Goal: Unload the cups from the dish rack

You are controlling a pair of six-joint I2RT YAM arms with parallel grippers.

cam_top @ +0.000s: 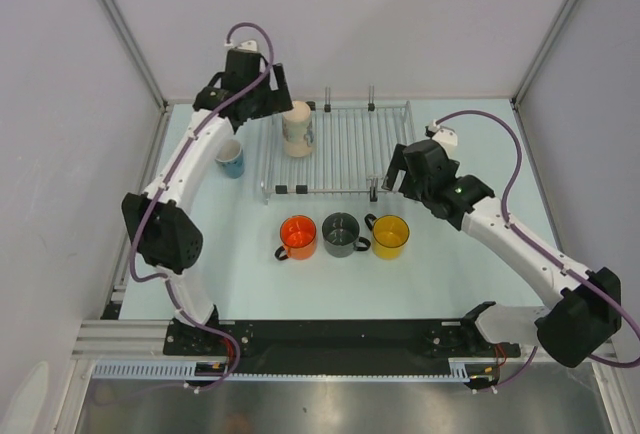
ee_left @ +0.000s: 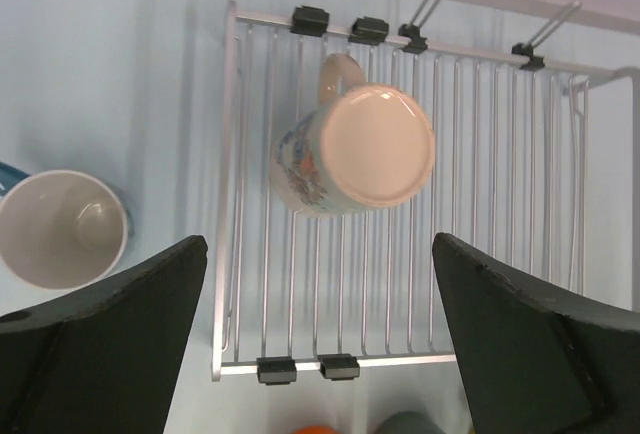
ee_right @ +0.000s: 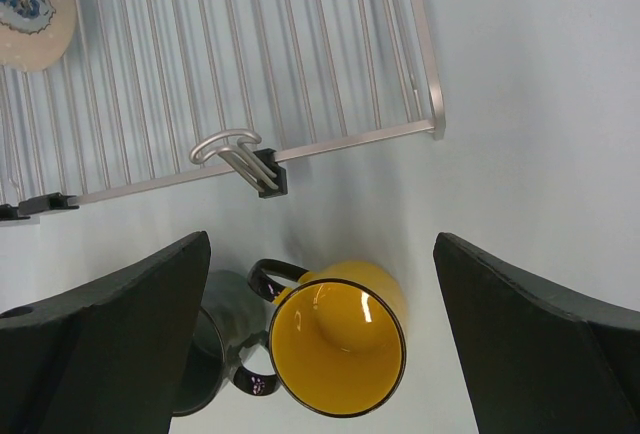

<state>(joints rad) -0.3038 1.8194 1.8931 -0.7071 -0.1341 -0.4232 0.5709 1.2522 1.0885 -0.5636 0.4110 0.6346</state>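
Plainly both jaws gape wide; the grey mug (ee_right: 218,339), half hidden, perhaps touches the yellow mug (ee_right: 340,349).

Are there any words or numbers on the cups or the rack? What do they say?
No readable text anywhere.
The cream mug on the dish rack carries a blue and orange pattern, too blurred to show any letters.
The orange mug, grey mug, yellow mug and blue mug show no writing.

Pale blue table (cam_top: 450,284) enclosed by plain white walls (cam_top: 400,14).
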